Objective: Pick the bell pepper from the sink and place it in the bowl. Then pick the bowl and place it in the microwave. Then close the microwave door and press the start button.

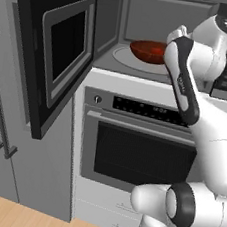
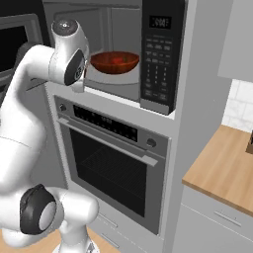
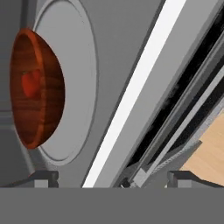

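A: Where is the shallow, glossy reddish-brown bowl (image 1: 149,51) sitting?

B: It is resting on the round pale turntable plate (image 3: 76,87) inside the built-in black microwave (image 2: 162,54) with the grey interior, above the steel-fronted oven (image 1: 136,148) with its dark glass door.

A: And the small glossy red bell pepper (image 3: 30,84)?

B: It is lying inside that bowl; in the hand view it is showing as a red patch in the bowl's hollow.

A: What is the two-finger gripper (image 3: 113,178) doing?

B: Its two dark tips are standing wide apart, nearly as far as they go, and they are gripping nothing. The bowl is sitting apart from them, to the far left in the hand view, with the white front ledge of the microwave running between.

A: How is the wide black microwave door (image 1: 52,52) with the dark glass window hanging?

B: It is standing swung open to the left of the cavity, its grey inner frame facing the camera in the left base view. The white arm is reaching up just in front of the opening.
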